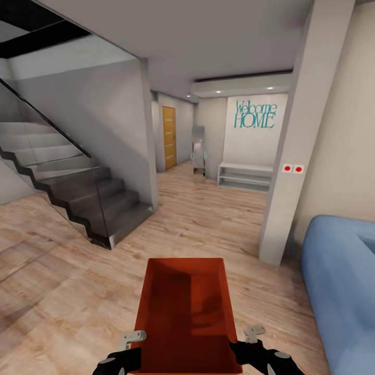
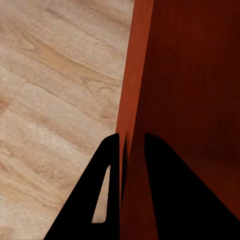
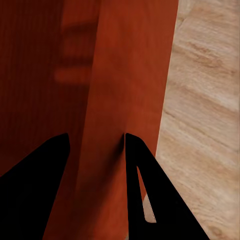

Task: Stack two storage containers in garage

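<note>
so we're early on i'd say: one lidless orange-red rectangular storage container [image 1: 185, 312] is up off the light wood-plank floor [image 1: 62, 281], carried out in front of the robot, with the blue sofa [image 1: 341, 291] to the right and a grey staircase [image 1: 67, 182] ahead left. no garage yet, and nothing stacked. the left gripper [image 2: 131, 150] is pinched on the box's left thin wall, one finger each side. the right gripper [image 3: 95, 145] is clamped on the right wall the same way, jaws only wall-thick apart.
</note>
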You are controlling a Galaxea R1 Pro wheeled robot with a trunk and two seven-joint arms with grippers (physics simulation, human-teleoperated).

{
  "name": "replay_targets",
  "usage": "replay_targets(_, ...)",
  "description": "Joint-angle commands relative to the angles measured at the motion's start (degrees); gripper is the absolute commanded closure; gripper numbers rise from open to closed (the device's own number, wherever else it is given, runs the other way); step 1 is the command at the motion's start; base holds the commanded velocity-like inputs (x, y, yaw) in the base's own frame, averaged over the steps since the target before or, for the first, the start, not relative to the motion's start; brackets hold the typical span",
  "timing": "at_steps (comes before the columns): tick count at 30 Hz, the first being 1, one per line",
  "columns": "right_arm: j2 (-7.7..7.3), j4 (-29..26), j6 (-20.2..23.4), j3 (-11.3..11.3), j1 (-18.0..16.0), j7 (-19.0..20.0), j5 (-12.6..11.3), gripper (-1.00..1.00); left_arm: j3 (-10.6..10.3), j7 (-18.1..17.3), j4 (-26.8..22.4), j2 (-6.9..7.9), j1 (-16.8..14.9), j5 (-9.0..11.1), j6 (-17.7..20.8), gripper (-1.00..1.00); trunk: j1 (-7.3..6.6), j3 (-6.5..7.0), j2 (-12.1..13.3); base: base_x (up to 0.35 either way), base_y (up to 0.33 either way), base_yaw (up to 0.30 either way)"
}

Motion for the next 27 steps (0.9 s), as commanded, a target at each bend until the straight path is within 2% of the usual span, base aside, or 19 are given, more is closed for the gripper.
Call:
replay_targets(1, -0.03, 0.02, 0.38, -0.37, -0.03, 1.66, -0.39, 1.00, 0.19, 0.41, -0.21, -0.02, -0.02, -1.10, -2.77, 1.00, 0.05, -0.09, -0.07, 0.330, 0.000, 0.000)
replay_targets(16, -0.03, -0.01, 0.38, -0.34, -0.03, 1.60, -0.39, 1.00, 0.22, 0.41, -0.23, 0.00, -0.02, -1.10, -2.77, 1.00, 0.05, -0.09, -0.07, 0.330, 0.000, -0.001)
replay_targets(27, -0.03, 0.01, 0.38, -0.30, -0.03, 1.60, -0.39, 1.00, 0.19, 0.41, -0.22, -0.01, -0.02, -1.10, -2.76, 1.00, 0.05, -0.09, -0.07, 0.330, 0.000, -0.143)
